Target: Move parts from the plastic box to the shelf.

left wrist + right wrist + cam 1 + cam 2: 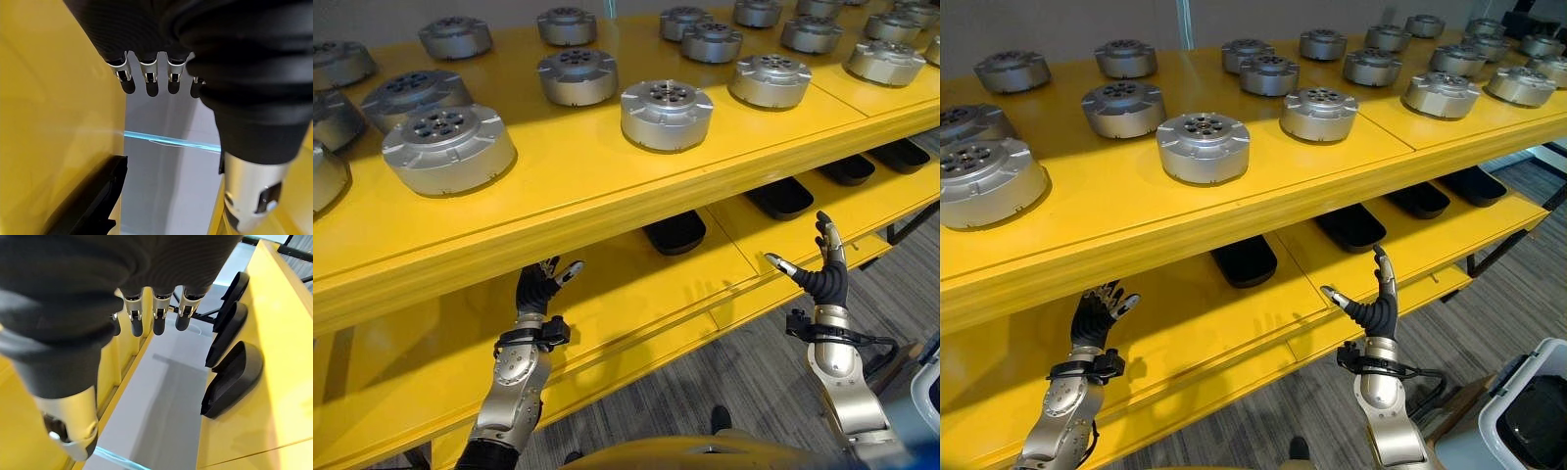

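Observation:
Several round silver parts, such as the one at the shelf's front (666, 114), stand on the yellow top shelf (607, 186). My left hand (536, 287) is held up in front of the lower shelf (636, 294), just under the top shelf's edge, open and holding nothing. My right hand (827, 279) is raised at the lower shelf's front edge, fingers straight, thumb spread, also holding nothing. Straight fingers (146, 81) show in the left wrist view, and straight fingers (159, 316) in the right wrist view. The white plastic box (1528, 411) with dark contents sits on the floor at the lower right.
A row of black trays (675, 231) lies on the lower shelf toward the right, also seen as black trays (234, 379) in the right wrist view. Grey carpet floor (754, 382) lies below the shelf's front edge.

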You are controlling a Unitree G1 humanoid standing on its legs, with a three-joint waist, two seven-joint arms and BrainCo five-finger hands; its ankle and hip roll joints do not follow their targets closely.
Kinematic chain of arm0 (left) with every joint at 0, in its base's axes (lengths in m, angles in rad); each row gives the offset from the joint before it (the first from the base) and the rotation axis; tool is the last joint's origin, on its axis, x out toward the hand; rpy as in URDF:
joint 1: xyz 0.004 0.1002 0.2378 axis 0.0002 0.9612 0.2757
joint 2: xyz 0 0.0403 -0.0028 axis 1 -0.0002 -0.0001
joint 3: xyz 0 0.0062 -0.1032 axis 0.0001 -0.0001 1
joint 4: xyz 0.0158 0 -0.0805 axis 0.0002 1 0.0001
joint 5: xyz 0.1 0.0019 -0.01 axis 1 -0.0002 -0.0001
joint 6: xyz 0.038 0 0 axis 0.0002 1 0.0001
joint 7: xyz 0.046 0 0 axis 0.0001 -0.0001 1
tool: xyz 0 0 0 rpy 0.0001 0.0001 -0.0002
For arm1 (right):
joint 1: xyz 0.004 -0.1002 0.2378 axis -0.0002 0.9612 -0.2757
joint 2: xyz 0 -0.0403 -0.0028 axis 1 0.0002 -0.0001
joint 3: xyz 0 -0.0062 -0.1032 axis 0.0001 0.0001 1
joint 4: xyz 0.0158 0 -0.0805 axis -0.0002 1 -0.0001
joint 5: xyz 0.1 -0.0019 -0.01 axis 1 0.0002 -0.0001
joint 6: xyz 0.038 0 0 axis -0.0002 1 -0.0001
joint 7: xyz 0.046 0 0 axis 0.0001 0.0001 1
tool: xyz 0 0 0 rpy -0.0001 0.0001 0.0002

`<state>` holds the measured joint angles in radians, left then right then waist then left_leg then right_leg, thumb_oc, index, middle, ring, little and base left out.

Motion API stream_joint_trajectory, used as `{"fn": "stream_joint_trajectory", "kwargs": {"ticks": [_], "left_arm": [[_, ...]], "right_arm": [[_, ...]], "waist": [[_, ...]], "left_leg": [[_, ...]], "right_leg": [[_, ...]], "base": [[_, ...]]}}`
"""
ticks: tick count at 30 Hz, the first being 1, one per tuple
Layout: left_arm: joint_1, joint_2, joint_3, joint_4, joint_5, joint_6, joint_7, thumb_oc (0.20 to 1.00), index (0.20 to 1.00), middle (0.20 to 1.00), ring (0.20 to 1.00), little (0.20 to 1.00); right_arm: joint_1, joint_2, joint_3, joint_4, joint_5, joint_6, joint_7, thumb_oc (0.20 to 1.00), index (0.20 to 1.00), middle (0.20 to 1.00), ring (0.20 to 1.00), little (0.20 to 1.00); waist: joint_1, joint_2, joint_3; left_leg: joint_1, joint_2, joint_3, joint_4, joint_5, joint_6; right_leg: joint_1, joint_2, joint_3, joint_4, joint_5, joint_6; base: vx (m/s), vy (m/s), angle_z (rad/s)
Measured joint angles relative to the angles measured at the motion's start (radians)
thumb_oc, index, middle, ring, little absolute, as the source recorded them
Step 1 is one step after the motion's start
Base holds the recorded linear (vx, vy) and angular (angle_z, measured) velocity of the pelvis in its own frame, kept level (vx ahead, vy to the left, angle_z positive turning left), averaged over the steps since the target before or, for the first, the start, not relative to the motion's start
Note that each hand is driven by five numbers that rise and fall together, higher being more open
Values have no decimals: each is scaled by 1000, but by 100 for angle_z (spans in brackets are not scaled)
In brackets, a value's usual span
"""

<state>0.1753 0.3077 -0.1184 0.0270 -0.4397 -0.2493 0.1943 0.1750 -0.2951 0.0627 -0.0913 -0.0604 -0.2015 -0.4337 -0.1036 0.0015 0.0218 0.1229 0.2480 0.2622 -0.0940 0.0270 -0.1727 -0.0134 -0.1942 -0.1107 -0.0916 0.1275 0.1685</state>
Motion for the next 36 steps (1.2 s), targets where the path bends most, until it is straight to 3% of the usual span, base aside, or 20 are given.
{"fn": "stream_joint_trajectory", "kwargs": {"ticks": [5,8,11,14,15,16,17,18,19,20,22,24,26,27,31,34,35,36], "left_arm": [[1,-7,-1,0,-1,0,0,1000,1000,1000,1000,1000],[5,-12,-5,0,-2,0,-13,1000,1000,1000,1000,1000],[-9,-22,-35,26,-2,-1,-27,1000,1000,1000,1000,1000],[-36,-20,-63,60,-3,2,-38,1000,1000,1000,1000,1000],[-26,-18,-64,59,-3,2,-38,1000,1000,1000,1000,1000],[-20,-18,-65,56,-2,3,-37,1000,1000,1000,1000,1000],[-21,-23,-66,56,-3,3,-37,1000,1000,1000,1000,1000],[-38,-31,-58,15,0,3,-36,1000,1000,1000,1000,1000],[-43,-18,-37,1,2,-6,-35,1000,1000,1000,1000,1000],[-47,-8,-27,1,1,-5,-34,1000,1000,1000,1000,1000],[-75,-15,-33,35,2,2,-36,1000,1000,1000,1000,1000],[-48,-22,-44,30,2,2,-37,1000,1000,1000,1000,1000],[-45,2,-48,31,2,2,-37,1000,1000,1000,1000,1000],[-48,9,-48,31,2,3,-37,1000,1000,1000,1000,1000],[-44,14,-47,32,2,2,-36,1000,1000,1000,1000,1000],[-46,17,-47,31,1,2,-36,1000,1000,1000,1000,1000],[-60,24,-47,31,1,2,-35,1000,1000,1000,1000,1000],[-64,38,-42,32,1,2,-35,1000,1000,1000,1000,1000]], "right_arm": [[-4,-8,-11,1,-2,0,3,1000,1000,1000,1000,1000],[-40,-54,-3,1,-3,-2,12,1000,1000,1000,1000,1000],[-46,-95,-7,-8,-4,-4,15,1000,1000,1000,1000,1000],[-47,-117,-24,-16,-49,-4,12,1000,1000,1000,1000,1000],[-51,-108,-20,-15,-52,-4,11,1000,1000,1000,1000,1000],[-69,-102,-18,-14,-52,-5,14,1000,1000,1000,1000,1000],[-85,-101,-18,-9,-51,-5,17,1000,1000,1000,1000,1000],[-94,-91,-17,-10,-40,-2,28,1000,1000,1000,1000,1000],[-106,-54,10,-7,-39,-2,40,1000,1000,1000,1000,1000],[-115,-32,31,-8,-32,-5,46,1000,1000,1000,1000,1000],[-107,-14,31,2,-18,-6,54,1000,1000,1000,1000,1000],[-96,13,23,3,3,-6,63,1000,1000,1000,1000,1000],[-94,19,23,-5,21,-11,73,1000,1000,1000,1000,1000],[-95,17,22,-5,26,-12,78,1000,1000,1000,1000,1000],[-99,10,28,0,31,-11,90,1000,1000,1000,1000,1000],[-101,9,27,1,37,-8,97,1000,1000,1000,1000,1000],[-110,12,33,3,37,-6,97,1000,1000,1000,1000,1000],[-132,14,50,12,37,-2,97,1000,1000,1000,1000,1000]], "waist": [[-10,6,2],[-3,23,21],[6,36,42],[2,6,86],[18,-16,99],[49,-48,115],[52,-53,122],[49,-28,122],[77,-55,122],[87,-74,125],[60,-73,134],[52,-44,122],[54,-68,101],[43,-65,104],[39,-31,120],[36,-35,125],[36,-48,132],[56,-44,145]], "left_leg": [[-1,13,10,0,3,5],[-4,66,27,12,10,15],[-75,113,10,86,23,62],[-163,109,12,175,115,107],[-164,65,-35,194,76,93],[-160,-84,-192,207,-18,83],[-157,-216,-300,200,-56,110],[-153,-396,-351,165,-101,274],[-129,-467,-500,149,-99,286],[-127,-498,-576,155,-78,312],[-142,-477,-560,177,-68,327],[-136,-422,-508,153,-64,321],[-117,-423,-488,112,-32,286],[-102,-421,-482,86,-14,267],[-72,-421,-403,59,-13,258],[-75,-420,-335,61,-21,249],[-111,-418,-260,89,-38,265],[-134,-383,-183,108,-48,297]], "right_leg": [[-14,12,13,7,-1,2],[-38,70,31,30,-8,-18],[-68,110,16,63,-25,-52],[-74,99,-15,59,-37,-81],[-78,90,12,55,-25,-96],[-93,50,70,52,-7,-108],[-96,26,92,33,3,-102],[-137,46,112,50,20,-92],[-173,60,181,79,30,-86],[-187,71,209,84,36,-78],[-183,89,211,99,13,-57],[-170,136,171,204,-41,-60],[-98,126,162,121,-87,-78],[-81,123,162,86,-66,-73],[-94,125,218,110,-68,-73],[-144,142,281,155,-67,-74],[-205,160,297,180,-34,-58],[-218,164,239,165,-7,-22]], "base": [[-23,-148,-9],[-66,-265,-22],[-92,-170,10],[-48,-76,40],[-21,-3,-34],[21,-21,-69],[27,-7,-98],[28,-5,-125],[17,23,-156],[40,32,-135],[52,99,-45],[60,126,-43],[57,104,-40],[0,99,-21],[-19,95,-49],[-127,72,-77],[-126,19,-150],[-97,-55,-262]]}}
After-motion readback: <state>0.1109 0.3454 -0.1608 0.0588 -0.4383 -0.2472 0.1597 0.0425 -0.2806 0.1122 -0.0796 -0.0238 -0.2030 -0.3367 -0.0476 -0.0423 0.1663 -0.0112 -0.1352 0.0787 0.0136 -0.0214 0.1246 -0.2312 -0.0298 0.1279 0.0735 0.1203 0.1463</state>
